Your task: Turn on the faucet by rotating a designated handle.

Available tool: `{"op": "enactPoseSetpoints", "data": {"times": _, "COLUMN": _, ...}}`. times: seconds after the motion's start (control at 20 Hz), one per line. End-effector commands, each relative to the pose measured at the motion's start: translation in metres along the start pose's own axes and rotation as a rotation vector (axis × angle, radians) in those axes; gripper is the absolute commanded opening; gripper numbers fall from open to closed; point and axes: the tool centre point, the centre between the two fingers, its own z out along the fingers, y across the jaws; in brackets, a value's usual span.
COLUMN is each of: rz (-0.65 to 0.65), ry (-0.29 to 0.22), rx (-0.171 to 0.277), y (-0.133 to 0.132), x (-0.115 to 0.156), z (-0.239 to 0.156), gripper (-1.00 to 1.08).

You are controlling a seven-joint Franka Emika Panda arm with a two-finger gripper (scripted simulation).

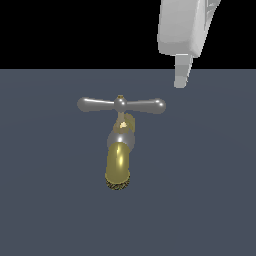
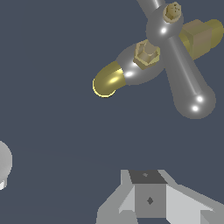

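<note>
The faucet (image 1: 119, 162) stands in the middle of the exterior view, its brass-gold spout ending in a rough dark rim at the near end. The handle (image 1: 121, 104) is a silver crossbar with two bulbous ends, lying level across the faucet's top. My gripper (image 1: 181, 80) hangs above and to the exterior view's right of the handle's right end, apart from it. Its fingers overlap side-on, so I cannot tell how the jaws stand. In the wrist view the handle (image 2: 181, 65), the spout (image 2: 107, 81) and a finger (image 2: 148, 199) show.
The faucet sits on a flat dark grey-blue floor (image 1: 210, 200). A rounded white part (image 2: 3, 162) shows at the wrist view's edge; what it is I cannot tell.
</note>
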Motion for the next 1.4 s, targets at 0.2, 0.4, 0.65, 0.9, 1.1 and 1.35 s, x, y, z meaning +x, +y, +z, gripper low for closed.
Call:
{"op": "enactPoseSetpoints", "data": {"times": 0.2, "rz": -0.153, "ry": 0.004, "rx": -0.001, "y": 0.015, "x": 0.009, "z": 0.027, "gripper": -1.0}}
{"op": "enactPoseSetpoints", "data": {"times": 0.4, "rz": -0.241, "ry": 0.007, "rx": -0.001, "y": 0.022, "x": 0.016, "z": 0.043, "gripper": -1.0}}
{"op": "enactPoseSetpoints", "data": {"times": 0.65, "rz": -0.326, "ry": 0.01, "rx": 0.0, "y": 0.029, "x": 0.024, "z": 0.058, "gripper": -1.0}}
{"op": "enactPoseSetpoints", "data": {"times": 0.9, "rz": -0.384, "ry": 0.014, "rx": 0.001, "y": 0.033, "x": 0.03, "z": 0.068, "gripper": -1.0}}
{"op": "enactPoseSetpoints", "data": {"times": 1.1, "rz": -0.412, "ry": 0.015, "rx": 0.002, "y": 0.035, "x": 0.033, "z": 0.073, "gripper": -1.0}}
{"op": "enactPoseSetpoints", "data": {"times": 1.35, "rz": -0.426, "ry": 0.017, "rx": 0.003, "y": 0.035, "x": 0.034, "z": 0.075, "gripper": -1.0}}
